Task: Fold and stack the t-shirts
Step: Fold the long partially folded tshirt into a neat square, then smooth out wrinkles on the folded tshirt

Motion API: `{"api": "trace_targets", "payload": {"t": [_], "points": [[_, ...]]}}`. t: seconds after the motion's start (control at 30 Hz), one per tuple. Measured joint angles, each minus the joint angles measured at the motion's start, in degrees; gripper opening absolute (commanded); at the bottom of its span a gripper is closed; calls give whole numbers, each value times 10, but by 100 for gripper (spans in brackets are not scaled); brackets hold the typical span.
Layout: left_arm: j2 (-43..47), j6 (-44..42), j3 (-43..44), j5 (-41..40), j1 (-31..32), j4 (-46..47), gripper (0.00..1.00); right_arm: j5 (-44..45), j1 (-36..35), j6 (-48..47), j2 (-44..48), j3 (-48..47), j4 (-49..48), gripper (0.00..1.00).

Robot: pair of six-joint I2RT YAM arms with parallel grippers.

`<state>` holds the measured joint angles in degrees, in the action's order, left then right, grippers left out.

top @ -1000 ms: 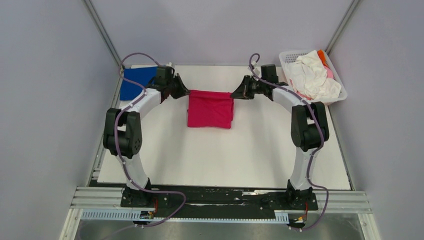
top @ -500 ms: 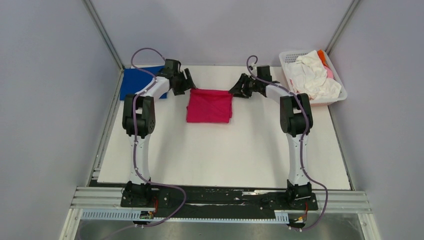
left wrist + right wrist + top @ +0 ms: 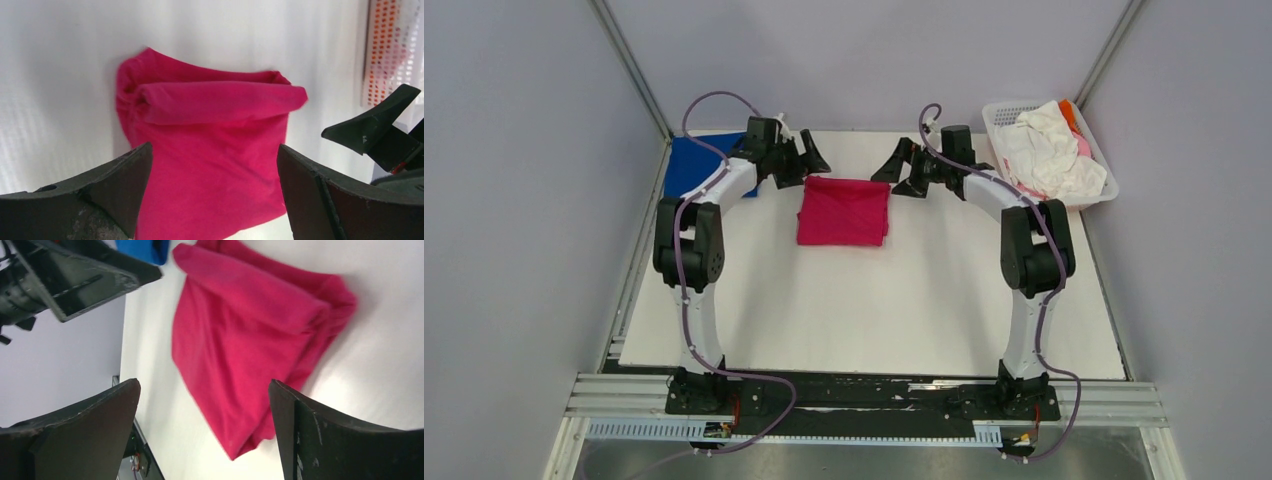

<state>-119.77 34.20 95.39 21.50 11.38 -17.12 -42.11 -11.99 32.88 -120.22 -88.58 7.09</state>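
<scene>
A magenta-red t-shirt (image 3: 844, 212) lies folded into a rectangle on the white table, its far edge rolled over (image 3: 220, 95). My left gripper (image 3: 812, 168) hovers open just off its far left corner. My right gripper (image 3: 890, 178) hovers open off the far right corner. Neither holds anything. In the left wrist view the shirt (image 3: 210, 160) fills the gap between the spread jaws of the left gripper (image 3: 215, 165). The right gripper (image 3: 205, 400) frames the shirt (image 3: 250, 335) in the same way. A royal-blue t-shirt (image 3: 689, 165) lies flat at the far left.
A white lattice basket (image 3: 1001, 113) at the far right corner holds crumpled white (image 3: 1044, 150), pink and orange shirts. Grey walls close in the table on three sides. The arm bases sit on a metal rail (image 3: 864, 400) at the near edge.
Both grippers have opened and let go of the magenta-red shirt's far corners, then shifted slightly without rising. The shirt now rests flat on the table.
</scene>
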Motion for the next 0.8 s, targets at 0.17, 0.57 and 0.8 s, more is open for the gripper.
{"api": "trace_targets", "payload": {"t": [0.17,0.57,0.8], "points": [[7,10,-17,33,22,26,100,-26,-35,0,33,18,-31,100],[-136,19,121,36,24,13,100,-45,-40,9,-71,-76,-31,100],[-195,20,207,18,23,-11,100,-22,-39,16,-162,-194,-32,100]]}}
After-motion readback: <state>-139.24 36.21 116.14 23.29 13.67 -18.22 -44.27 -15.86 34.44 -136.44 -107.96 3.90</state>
